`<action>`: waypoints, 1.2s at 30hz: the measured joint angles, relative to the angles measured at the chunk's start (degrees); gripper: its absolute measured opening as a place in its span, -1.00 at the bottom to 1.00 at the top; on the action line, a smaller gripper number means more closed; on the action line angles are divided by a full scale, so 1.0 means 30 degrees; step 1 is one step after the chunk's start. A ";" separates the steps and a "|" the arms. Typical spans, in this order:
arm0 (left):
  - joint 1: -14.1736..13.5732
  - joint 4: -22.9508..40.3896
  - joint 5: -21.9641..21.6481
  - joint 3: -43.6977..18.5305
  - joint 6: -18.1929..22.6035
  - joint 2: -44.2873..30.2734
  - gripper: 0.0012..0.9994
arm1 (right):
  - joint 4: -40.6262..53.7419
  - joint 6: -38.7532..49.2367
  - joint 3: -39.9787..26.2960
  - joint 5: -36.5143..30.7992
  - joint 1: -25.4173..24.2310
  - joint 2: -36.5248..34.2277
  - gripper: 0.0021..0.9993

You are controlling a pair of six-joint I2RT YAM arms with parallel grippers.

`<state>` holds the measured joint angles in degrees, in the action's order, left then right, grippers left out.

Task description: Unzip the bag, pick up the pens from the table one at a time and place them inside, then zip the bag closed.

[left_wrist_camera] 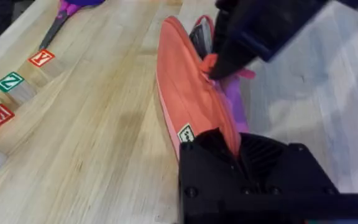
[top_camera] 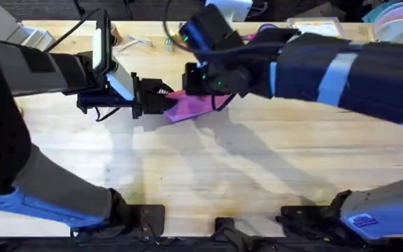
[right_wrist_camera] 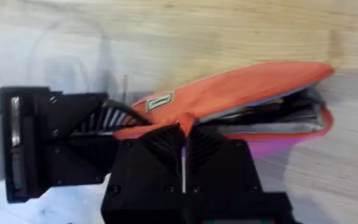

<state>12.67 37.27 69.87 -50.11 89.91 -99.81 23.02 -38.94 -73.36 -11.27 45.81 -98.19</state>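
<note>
Bag on table, gaping; left pincer and right pincer both pinching it.

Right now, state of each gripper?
Left gripper: shut on the bag's end.
Right gripper: shut on the bag's zipper edge.

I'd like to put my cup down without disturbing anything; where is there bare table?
The wide table stretch between the pouch and the arm bases is bare. It is crowded around the pouch, where left hand and right hand meet.
</note>
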 joint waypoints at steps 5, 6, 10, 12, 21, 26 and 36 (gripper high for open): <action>0.0000 -0.0028 0.0007 -0.0015 -0.0007 0.0000 -0.92 | 0.0191 0.0000 0.0000 0.1401 -0.2410 0.0000 -0.94; -0.0002 -0.0020 0.0017 -0.0022 -0.0007 0.0000 -0.92 | 0.0196 0.0000 0.0000 0.1537 -0.2528 0.0000 -0.94; -0.0036 -0.0028 0.0105 -0.0036 -0.0109 -0.0004 -0.92 | 0.0184 0.0000 0.0000 0.2269 -0.3110 0.0000 -0.94; -0.0044 -0.0035 0.0160 -0.0036 -0.0117 -0.0007 -0.92 | 0.0198 0.0000 0.0000 0.2545 -0.3504 0.0000 -0.94; -0.0073 -0.0005 0.0201 -0.0036 -0.0130 -0.0007 -0.92 | 0.0417 0.0000 0.0015 0.2090 -0.6724 0.0000 -0.94; -0.0182 -0.0025 0.0299 -0.0036 -0.0129 -0.0007 -0.92 | 0.0446 0.0002 0.0022 0.2335 -0.7256 0.0000 -0.94; -0.0219 -0.0010 0.0364 -0.0036 -0.0138 -0.0004 -0.92 | 0.1291 0.0265 0.0029 0.2672 -0.8010 -0.0572 -0.94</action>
<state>12.01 37.24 70.96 -50.22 89.49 -99.82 26.90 -38.14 -73.28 -3.26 21.78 -99.91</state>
